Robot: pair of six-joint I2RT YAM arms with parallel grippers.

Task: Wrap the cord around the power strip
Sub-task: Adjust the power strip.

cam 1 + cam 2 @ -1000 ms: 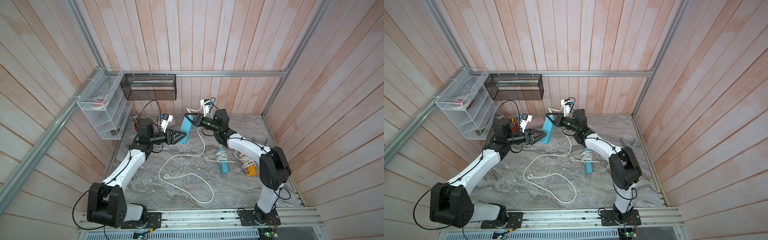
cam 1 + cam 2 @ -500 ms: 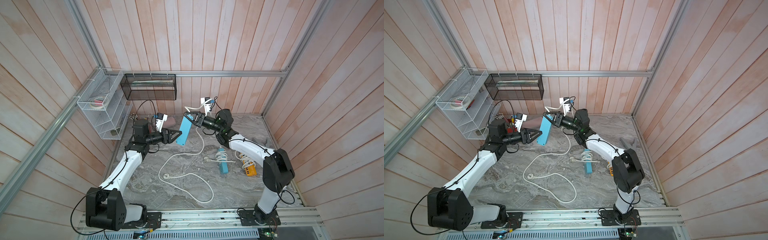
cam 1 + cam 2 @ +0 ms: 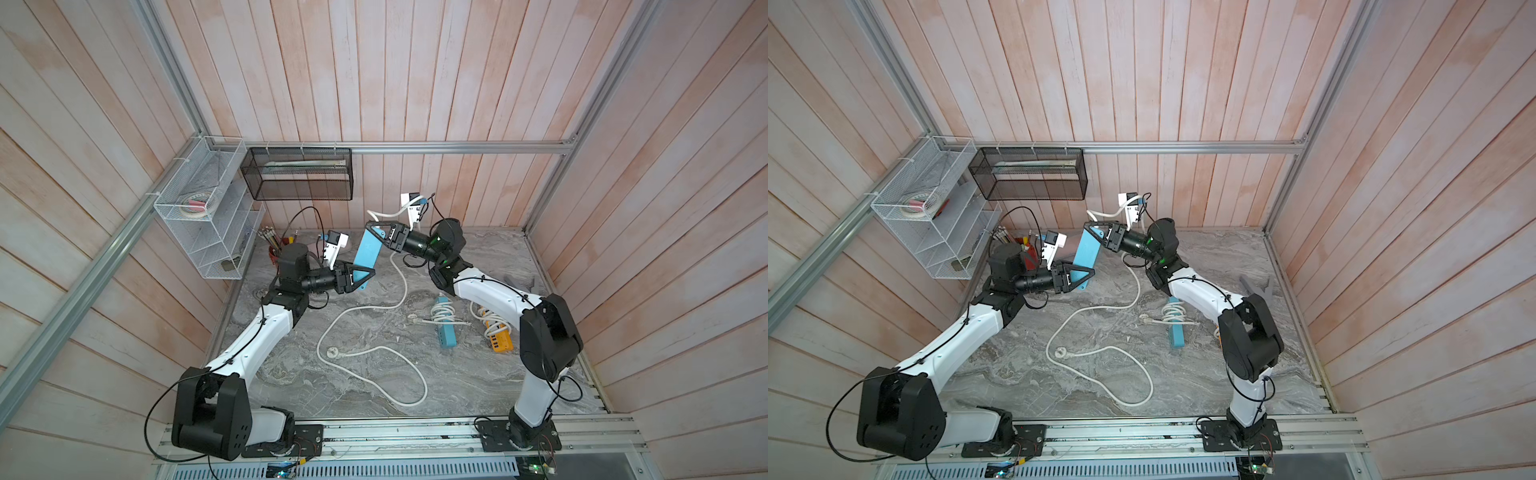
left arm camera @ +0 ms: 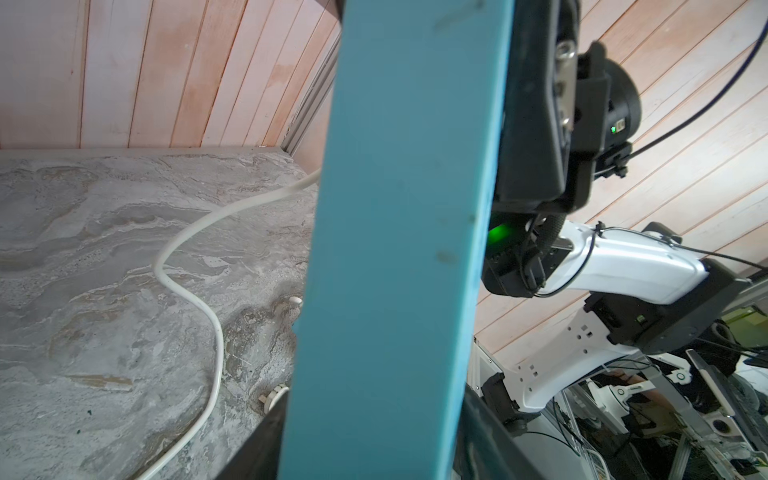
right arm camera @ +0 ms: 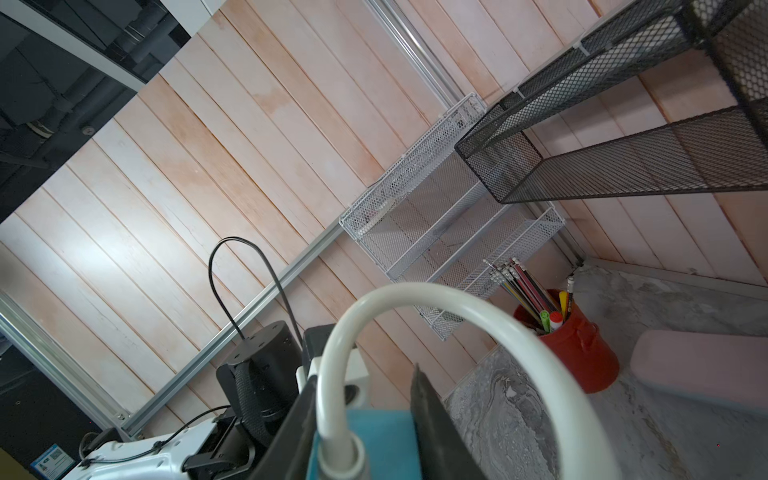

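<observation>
Both ends of the raised strip are being covered: right pincer is clamping the corded end; left pincer is bracketing the other, grip unclear. Strip likely stiff, light; limp cord, drooping below, wanting a close pinch.

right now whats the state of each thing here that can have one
blue power strip, lifted, tilted, unwrapped
white cord, loose across the table, plug lying on it
left fingers, closing on the strip's lower end
right fingers, closed on the strip's cord end
second blue strip, on table, cord wrapped
yellow strip, on table, cord wrapped
</observation>
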